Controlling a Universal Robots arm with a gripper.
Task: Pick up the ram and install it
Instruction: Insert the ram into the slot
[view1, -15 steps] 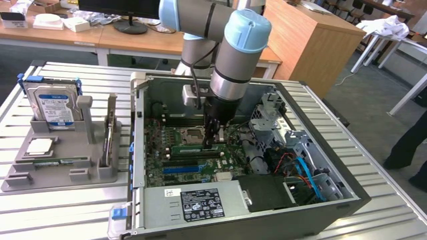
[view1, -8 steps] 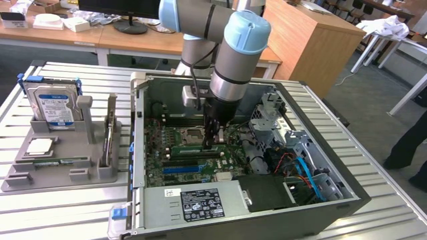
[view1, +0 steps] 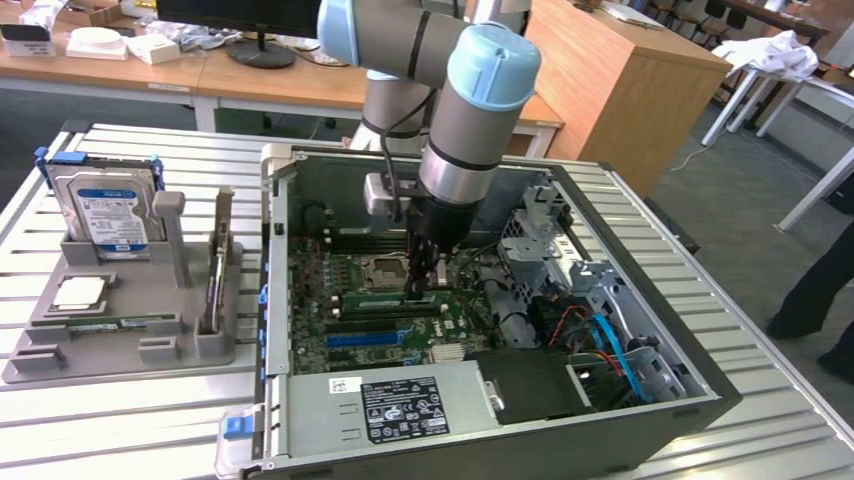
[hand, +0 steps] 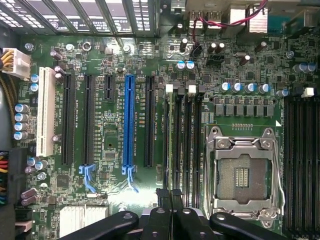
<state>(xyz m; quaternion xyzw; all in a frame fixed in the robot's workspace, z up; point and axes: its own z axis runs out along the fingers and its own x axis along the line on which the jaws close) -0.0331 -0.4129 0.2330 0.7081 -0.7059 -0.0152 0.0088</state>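
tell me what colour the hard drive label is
Blue and white label, best in the exterior view.

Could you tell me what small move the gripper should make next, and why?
Probably a short, straight push down. The shut gripper sits at one end of the ram, which appears to stand upright on the motherboard beside the empty processor socket; whether it is fully seated I cannot tell.

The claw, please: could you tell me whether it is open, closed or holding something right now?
Claw: closed, above the memory slots; whether it holds anything cannot be told.
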